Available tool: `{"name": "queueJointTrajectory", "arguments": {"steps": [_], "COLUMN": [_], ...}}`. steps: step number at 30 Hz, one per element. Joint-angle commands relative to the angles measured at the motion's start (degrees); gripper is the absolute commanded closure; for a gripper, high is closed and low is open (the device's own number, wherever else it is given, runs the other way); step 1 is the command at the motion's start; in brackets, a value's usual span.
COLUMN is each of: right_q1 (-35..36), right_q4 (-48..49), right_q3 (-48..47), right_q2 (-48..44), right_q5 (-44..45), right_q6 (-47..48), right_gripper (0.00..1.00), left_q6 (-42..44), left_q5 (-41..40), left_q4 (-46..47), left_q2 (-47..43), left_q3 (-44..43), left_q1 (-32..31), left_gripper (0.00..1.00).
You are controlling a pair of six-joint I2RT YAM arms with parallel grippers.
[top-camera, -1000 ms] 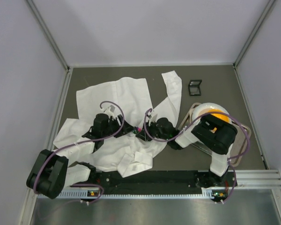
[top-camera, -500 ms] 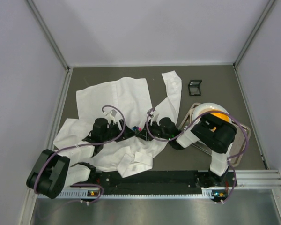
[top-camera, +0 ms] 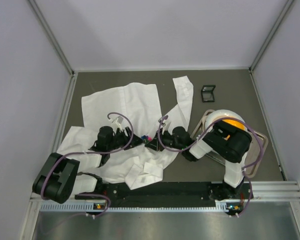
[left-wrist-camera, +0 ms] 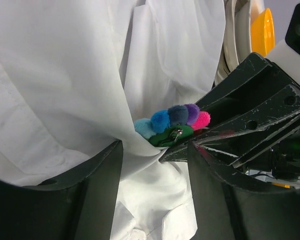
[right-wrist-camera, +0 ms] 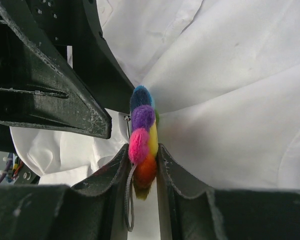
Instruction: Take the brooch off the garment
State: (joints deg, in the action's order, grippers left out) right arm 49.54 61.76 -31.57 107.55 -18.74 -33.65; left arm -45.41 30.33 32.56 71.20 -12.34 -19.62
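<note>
Left gripper (left-wrist-camera: 152, 150): jaws well apart. A fold of the garment (left-wrist-camera: 65, 75) rises between them, neither finger visibly pressing it. Nothing is held.
Right gripper (right-wrist-camera: 142, 154): jaws nearly closed, clamped on the two flat faces of the brooch (right-wrist-camera: 142, 142).
Brooch, location: at the middle of the shirt, between the two grippers, with the cloth drawn to a peak at it.
Brooch, relative to left jaws: just ahead of the tips, toward the right-hand finger, with the green back and metal pin facing that wrist.
Brooch, axis: edge-on in the right wrist view, petals stacked in a column running out from between the fingers.
Nearer arm: the right has the brooch; the left is free and nearest the cloth.
Judgement, next move: the cloth lies on the left gripper's side of the pin, so that gripper should close on the fold while the right draws away.
Farther right: round white dish (top-camera: 217, 118) with an orange part, well apart on the worktop (top-camera: 230, 85).
</note>
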Motion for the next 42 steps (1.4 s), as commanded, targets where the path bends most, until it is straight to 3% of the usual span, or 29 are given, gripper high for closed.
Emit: {"name": "queueJointTrajectory", "arguments": {"steps": [1, 6, 8, 10, 24, 27, 35, 42], "right_q1": [-0.6, -0.8, -0.9, -1.0, -1.3, -1.4, -1.3, -1.3], "right_q4": [5.0, 5.7, 6.0, 6.3, 6.5, 6.6, 6.4, 6.2], "right_q3": [0.3, 0.6, 0.9, 1.0, 0.2, 0.0, -0.1, -0.3], "right_q2": [-0.6, -0.6, -0.5, -0.3, 1.0, 1.1, 0.9, 1.0], "right_q5": [-2.1, -2.4, -2.5, -2.7, -4.0, -4.1, -4.3, -4.5], "right_q6": [-0.2, -0.3, -0.3, -0.3, -0.5, -0.5, -0.3, -0.2], "right_gripper": [1.0, 1.0, 1.0, 1.0, 1.0, 1.0, 1.0, 1.0], "left_q6": [1.7, 2.3, 3.9, 4.9, 4.5, 4.5, 3.9, 3.1], "left_q5": [4.5, 4.8, 5.2, 5.4, 6.7, 6.8, 5.6, 5.9], "left_q4": [12.0, 16.1, 15.1, 15.5, 20.1, 19.7, 18.1, 18.4], "left_q2": [2.5, 4.5, 5.2, 6.1, 11.9, 11.9, 13.2, 14.0], "left_q3": [1.4, 2.4, 1.4, 1.4, 1.0, 0.9, -0.3, -0.9], "left_q1": [0.3, 0.3, 0.4, 0.3, 0.3, 0.3, 0.4, 0.4], "left_gripper": [0.38, 0.37, 0.47, 0.49, 0.46, 0.41, 0.5, 0.46]}}
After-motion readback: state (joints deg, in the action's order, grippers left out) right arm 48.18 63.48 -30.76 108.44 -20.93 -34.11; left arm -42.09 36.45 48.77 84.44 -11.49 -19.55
